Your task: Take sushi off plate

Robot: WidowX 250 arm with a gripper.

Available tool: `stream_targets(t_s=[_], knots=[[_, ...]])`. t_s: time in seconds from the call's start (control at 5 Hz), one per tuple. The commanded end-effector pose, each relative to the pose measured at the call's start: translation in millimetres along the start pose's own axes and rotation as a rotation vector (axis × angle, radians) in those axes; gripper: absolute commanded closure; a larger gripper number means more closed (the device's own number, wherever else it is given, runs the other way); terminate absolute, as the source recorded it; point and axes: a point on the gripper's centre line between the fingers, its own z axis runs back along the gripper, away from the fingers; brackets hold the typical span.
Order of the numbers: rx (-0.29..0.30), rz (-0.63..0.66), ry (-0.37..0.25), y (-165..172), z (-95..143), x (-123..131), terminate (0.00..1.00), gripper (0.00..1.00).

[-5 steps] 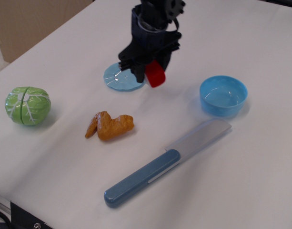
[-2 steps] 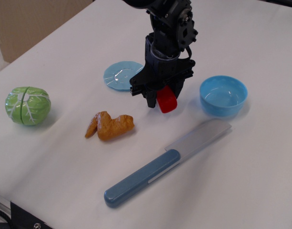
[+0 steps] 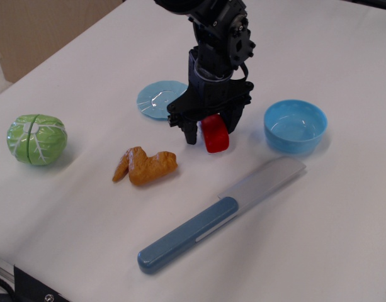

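The sushi [image 3: 215,134], with its glossy red top showing, sits between the fingers of my gripper [image 3: 210,131], which has opened around it. It rests on the white table. The light blue plate [image 3: 158,99] lies flat and bare to the upper left of the gripper, partly hidden behind the arm. The sushi is clear of the plate, between it and the blue bowl.
A deeper blue bowl [image 3: 295,126] stands to the right. An orange-brown chicken wing [image 3: 145,166] lies front left of the gripper. A blue-handled toy knife [image 3: 218,217] lies in front. A green cabbage [image 3: 36,138] sits far left.
The gripper carried the sushi from the plate's right edge to the front right, off the plate, and lowered it toward the table.
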Motion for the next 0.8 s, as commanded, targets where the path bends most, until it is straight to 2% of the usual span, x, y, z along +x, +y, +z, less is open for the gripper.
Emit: stream_targets(t_s=[0.0, 0.2, 0.4, 0.6], knots=[[-0.059, -0.008, -0.105, 9, 56, 20, 0.0, 0.0], [-0.128, -0.069, -0.124, 11, 80, 25, 0.0, 0.0], [-0.128, -0.069, -0.124, 11, 80, 25, 0.0, 0.0], [-0.128, -0.069, -0.124, 11, 80, 25, 1.0, 0.0]])
